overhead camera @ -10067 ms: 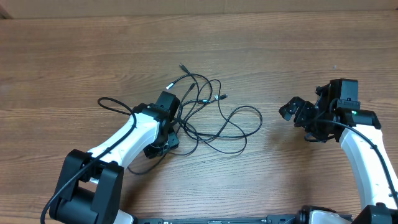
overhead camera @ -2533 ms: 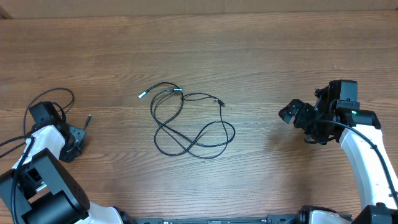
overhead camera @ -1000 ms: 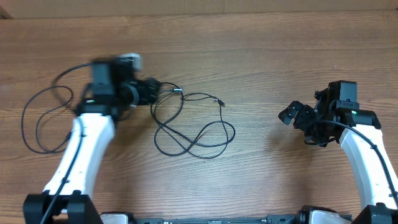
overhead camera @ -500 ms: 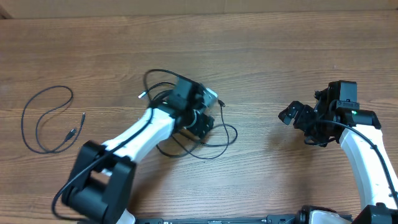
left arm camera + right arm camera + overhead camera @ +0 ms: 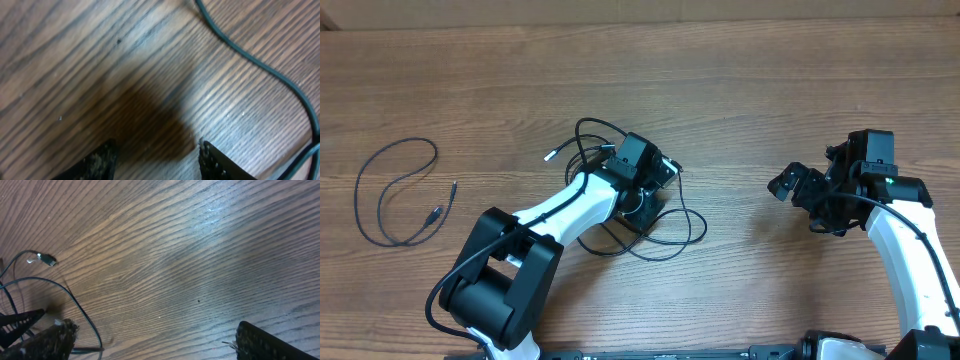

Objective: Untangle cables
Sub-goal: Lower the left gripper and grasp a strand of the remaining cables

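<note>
Black cables (image 5: 665, 238) looped on table (image 5: 740, 80); left gripper (image 5: 157, 160) above them, jaws apart, nothing between; right gripper (image 5: 152, 332) wide, empty, well apart.

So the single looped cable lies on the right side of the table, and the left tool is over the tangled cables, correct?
No: the overhead view shows the single looped cable on the left side. The left tool is over the tangled cables.
</note>
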Robot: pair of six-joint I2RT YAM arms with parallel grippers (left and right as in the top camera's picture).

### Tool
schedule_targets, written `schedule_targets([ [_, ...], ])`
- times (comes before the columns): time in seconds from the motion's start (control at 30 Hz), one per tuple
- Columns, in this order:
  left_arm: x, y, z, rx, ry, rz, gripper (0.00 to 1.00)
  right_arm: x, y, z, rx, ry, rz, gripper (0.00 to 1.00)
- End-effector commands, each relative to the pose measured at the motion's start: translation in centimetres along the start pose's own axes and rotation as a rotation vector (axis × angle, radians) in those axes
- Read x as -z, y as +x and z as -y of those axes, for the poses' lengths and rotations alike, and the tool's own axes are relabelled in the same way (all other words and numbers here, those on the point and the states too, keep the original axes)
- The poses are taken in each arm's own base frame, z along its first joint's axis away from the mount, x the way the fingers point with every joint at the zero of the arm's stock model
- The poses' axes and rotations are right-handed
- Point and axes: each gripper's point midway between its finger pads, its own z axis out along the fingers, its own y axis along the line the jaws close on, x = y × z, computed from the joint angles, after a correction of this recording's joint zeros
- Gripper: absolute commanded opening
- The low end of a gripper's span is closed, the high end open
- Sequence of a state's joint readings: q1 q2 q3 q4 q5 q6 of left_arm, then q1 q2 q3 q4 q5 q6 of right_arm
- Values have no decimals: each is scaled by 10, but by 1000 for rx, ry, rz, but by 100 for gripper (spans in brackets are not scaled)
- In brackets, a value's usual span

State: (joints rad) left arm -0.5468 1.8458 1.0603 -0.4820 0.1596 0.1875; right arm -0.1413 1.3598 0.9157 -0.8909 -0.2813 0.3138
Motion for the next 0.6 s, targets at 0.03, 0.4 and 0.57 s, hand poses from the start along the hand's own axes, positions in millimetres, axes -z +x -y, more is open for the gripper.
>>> schedule_targets([
  [0.03,35,-37,-8,-26,-62,81,54,-2,1,-2,7,-1,-6,100],
  [0.4,88,-69,12,-43,19,159,65,-2,1,-2,7,-2,-6,100],
  [0.57,72,-45,21,-57,52,63,65,-2,1,-2,8,-2,-5,100],
])
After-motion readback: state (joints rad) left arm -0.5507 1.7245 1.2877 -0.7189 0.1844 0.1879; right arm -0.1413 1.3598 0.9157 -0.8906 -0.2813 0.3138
